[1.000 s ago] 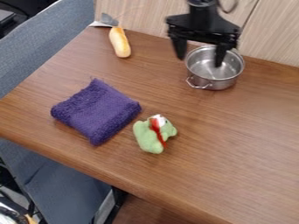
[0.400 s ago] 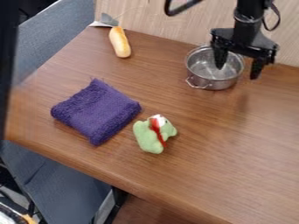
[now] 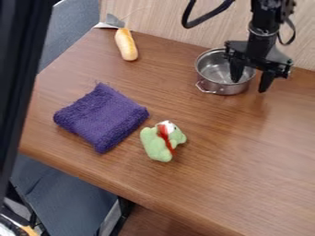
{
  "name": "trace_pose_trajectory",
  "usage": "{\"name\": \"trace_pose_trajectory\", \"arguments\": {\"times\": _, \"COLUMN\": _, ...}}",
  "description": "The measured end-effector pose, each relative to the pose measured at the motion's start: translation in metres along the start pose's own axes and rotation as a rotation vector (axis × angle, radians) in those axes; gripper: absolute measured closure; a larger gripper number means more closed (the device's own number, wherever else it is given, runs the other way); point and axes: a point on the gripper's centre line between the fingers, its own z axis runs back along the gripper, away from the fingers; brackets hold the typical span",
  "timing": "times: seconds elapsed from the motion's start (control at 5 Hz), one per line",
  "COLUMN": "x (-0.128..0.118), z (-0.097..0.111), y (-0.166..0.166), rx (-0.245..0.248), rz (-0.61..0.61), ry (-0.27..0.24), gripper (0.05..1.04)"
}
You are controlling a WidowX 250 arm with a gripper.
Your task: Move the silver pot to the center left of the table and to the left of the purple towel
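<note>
- My end effector (image 3: 250, 85) hangs at the silver pot's right side, its two fingers spread apart with nothing gripped between them.
- One finger is over the pot's opening, the other outside the rim; I can't tell whether either touches the metal.
- The silver pot (image 3: 220, 87) stands upright on the desk (image 3: 203, 184), near the wooden panel (image 3: 166, 20) at the back, well to the right of the purple towel (image 3: 102, 117).
- Just beside the towel lies a green plush toy (image 3: 155, 144).
- Near the desk's back left corner lies a bread roll (image 3: 126, 44).
</note>
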Motion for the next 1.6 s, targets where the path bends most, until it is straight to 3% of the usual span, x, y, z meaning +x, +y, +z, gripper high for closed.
{"name": "trace_pose_trajectory", "arguments": {"times": 0.2, "x": -0.005, "z": -0.005, "y": -0.002, "rx": -0.001, "rz": -0.002, "ry": 0.003, "gripper": 0.708}}
{"name": "trace_pose_trajectory", "arguments": {"times": 0.4, "x": -0.007, "z": -0.004, "y": -0.003, "rx": 0.006, "rz": -0.011, "ry": 0.003, "gripper": 0.916}}
{"name": "trace_pose_trajectory", "arguments": {"times": 0.6, "x": -0.005, "z": 0.008, "y": -0.002, "rx": 0.012, "rz": -0.04, "ry": -0.019, "gripper": 0.997}}
{"name": "trace_pose_trajectory", "arguments": {"times": 0.8, "x": -0.004, "z": 0.024, "y": 0.001, "rx": 0.034, "rz": -0.039, "ry": -0.042, "gripper": 1.003}}
{"name": "trace_pose_trajectory", "arguments": {"times": 1.0, "x": -0.004, "z": 0.066, "y": 0.03, "rx": 0.069, "rz": 0.032, "ry": -0.121, "gripper": 1.003}}
{"name": "trace_pose_trajectory", "arguments": {"times": 1.2, "x": -0.015, "z": 0.091, "y": 0.087, "rx": 0.115, "rz": 0.157, "ry": -0.153, "gripper": 1.003}}
{"name": "trace_pose_trajectory", "arguments": {"times": 1.4, "x": -0.035, "z": 0.097, "y": 0.126, "rx": 0.177, "rz": 0.225, "ry": -0.153, "gripper": 1.003}}
{"name": "trace_pose_trajectory", "arguments": {"times": 1.6, "x": -0.06, "z": 0.09, "y": 0.175, "rx": 0.209, "rz": 0.332, "ry": -0.139, "gripper": 1.003}}
